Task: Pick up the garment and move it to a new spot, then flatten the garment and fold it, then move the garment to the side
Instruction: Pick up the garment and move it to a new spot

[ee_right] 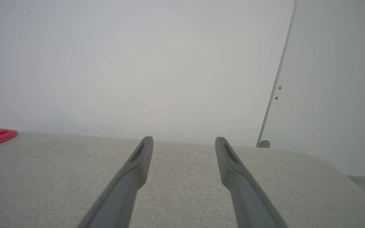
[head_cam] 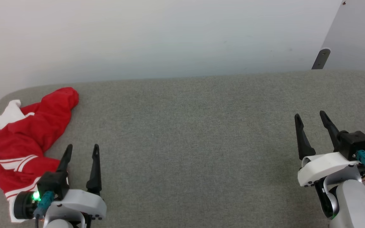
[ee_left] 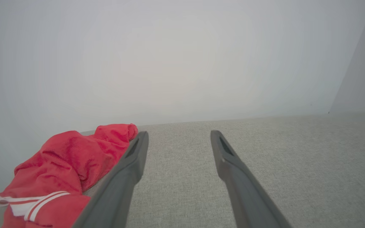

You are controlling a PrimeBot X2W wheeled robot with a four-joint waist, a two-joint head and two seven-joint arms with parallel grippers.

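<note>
**A:** While the garment [head_cam: 27, 139] lies bunched up at the far left of the head view, the left claw [head_cam: 83, 147] sits at the lower left right next to it, fingers spread wide and nothing between them!

**B:** Wide apart indeed. In the left wrist view there is only bare grey cushion [ee_left: 182, 177] between those two dark fingers. The red cloth is heaped at the lower left of that picture, hard against the outer side of one finger [ee_left: 128, 164].

**A:** Is it touching?

**B:** I cannot tell. The finger crosses in front of the cloth, so they may brush or there may be a sliver of gap. It is certainly not gripped.

**A:** And the heap itself is mostly red, with a white patch at its upper left, thin red-and-white stripes across the lower folds, and one red lobe reaching toward the cushion's far edge by the wall [head_cam: 138, 38].

**B:** Over to the lower right of the head view: the right claw [head_cam: 309, 114] is just as spread, tips pointing up the frame over plain grey fabric, well apart from the garment.

**A:** Empty too?

**B:** Empty. Its own wrist view shows only cushion between the fingers. There is just a scrap of red at the far left edge, and a white panel [ee_right: 337, 79] stands at the upper right.
</note>
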